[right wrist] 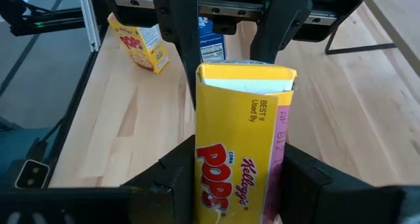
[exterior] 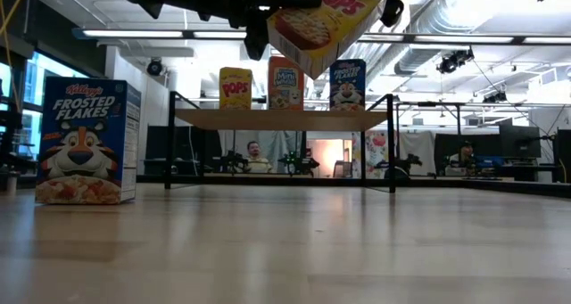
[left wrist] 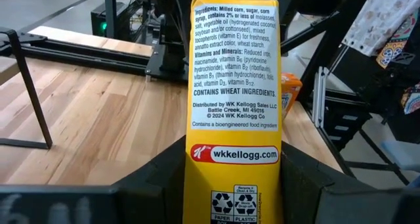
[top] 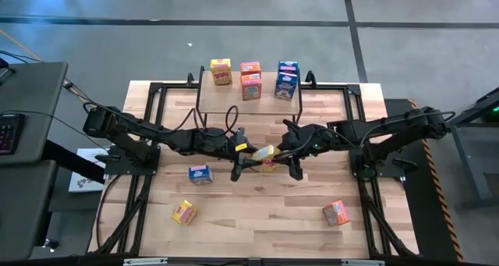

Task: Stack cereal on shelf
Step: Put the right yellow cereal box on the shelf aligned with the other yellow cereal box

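On the near tabletop [top: 257,219] lie a yellow box [top: 184,212], an orange box [top: 336,213] and, slightly farther, a blue box [top: 199,174]. Mid-table, raised in the air, a yellow Corn Pops box [top: 265,153] is pinched at both ends, by the left gripper [top: 243,148] and the right gripper [top: 282,150]. At the far edge the shelf [top: 204,95] carries five boxes. If either gripper pulls before the other lets go, the box could crumple or drop.

held yellow box [right wrist: 243,145]: Kellogg's POPS | blue box [exterior: 86,141]: FROSTED FLAKES
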`<state>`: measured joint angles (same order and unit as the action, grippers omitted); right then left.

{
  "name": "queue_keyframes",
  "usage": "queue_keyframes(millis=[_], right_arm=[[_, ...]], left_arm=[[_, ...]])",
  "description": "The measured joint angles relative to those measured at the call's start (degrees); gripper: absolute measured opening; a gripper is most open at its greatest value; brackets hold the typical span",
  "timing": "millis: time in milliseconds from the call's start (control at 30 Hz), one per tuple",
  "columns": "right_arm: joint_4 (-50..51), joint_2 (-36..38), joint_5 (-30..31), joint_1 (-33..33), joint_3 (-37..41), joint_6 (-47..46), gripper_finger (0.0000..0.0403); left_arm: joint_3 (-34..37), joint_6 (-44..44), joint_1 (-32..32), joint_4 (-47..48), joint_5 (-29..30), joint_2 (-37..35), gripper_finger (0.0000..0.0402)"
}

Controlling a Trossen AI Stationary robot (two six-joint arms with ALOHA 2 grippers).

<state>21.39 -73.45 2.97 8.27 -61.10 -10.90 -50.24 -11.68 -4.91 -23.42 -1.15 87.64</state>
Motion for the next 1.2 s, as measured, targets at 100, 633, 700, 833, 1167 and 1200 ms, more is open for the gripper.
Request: queue_keyframes(millis=[100,633,700,833,1167,1200], right_arm=[[0.00,0.00,0.46,0.00,0.00,0.24,0.0177],[0.12,5.45,0.49,-0.03,0.00,0.59,0.0241],[0.26,7.53,0.83,-0.05,0.00,0.79,0.0241],[0.86,11.69,0.15,0.07,0.00,2.21,0.0241],[2.99,20.46,0.48,0.02,0.00,6.55,0.0241],[3.38,20.79,0.48,0.02,0.00,6.85,0.0241]], left_arm=[[0.00,-0.08,0.00,-0.04,-0.02,0.00,0.0165],[0.01,4.10,-0.12,2.94,5.81,-4.02,0.0165],[0.38,4.69,-0.14,5.06,9.13,-5.81,0.0165],[3.68,6.20,0.20,5.15,11.46,-10.56,0.0165],[19.23,5.96,4.01,-8.43,19.93,-21.29,0.0165],[20.71,5.96,4.64,-10.06,21.34,-21.38,0.0165]])
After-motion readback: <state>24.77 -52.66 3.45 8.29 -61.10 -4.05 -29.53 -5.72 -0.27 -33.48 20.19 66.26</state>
